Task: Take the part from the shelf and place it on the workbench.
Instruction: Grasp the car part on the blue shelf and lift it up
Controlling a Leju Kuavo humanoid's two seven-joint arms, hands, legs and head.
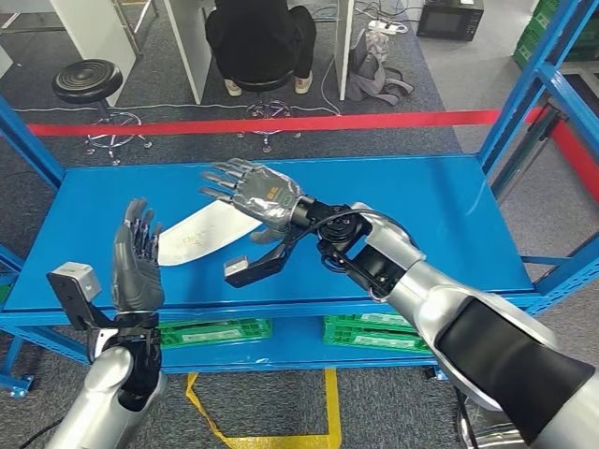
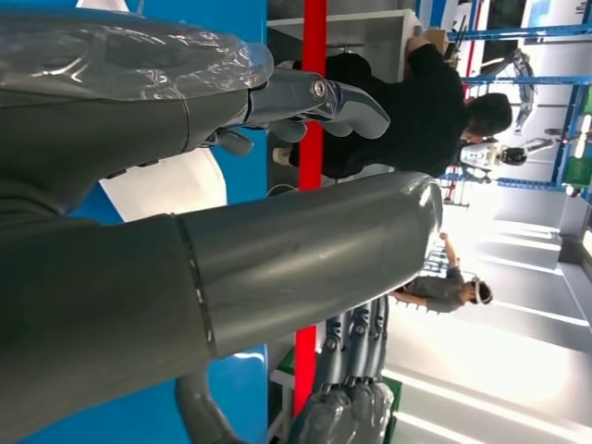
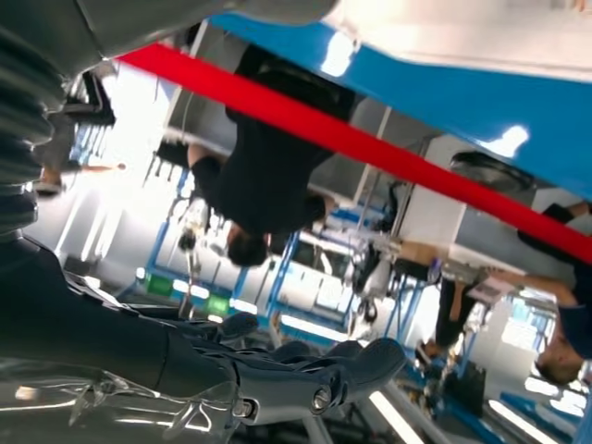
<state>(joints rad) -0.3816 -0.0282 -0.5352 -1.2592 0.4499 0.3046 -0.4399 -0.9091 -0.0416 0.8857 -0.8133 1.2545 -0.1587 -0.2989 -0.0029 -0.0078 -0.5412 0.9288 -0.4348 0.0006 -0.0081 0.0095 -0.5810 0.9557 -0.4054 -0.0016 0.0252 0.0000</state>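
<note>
Across the frame's middle, the flat white curved part lay on the blue shelf, apparently untouched. Right hand hovered above it, left hand beside, both spread and empty. Grasping came next.

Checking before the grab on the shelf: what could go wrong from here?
1. The white part lies flat on the blue shelf, so fingers may slide over it.
2. Both open hands flank it: left hand, right hand. They could collide closing in.
3. A person sits just beyond the red tape.
</note>
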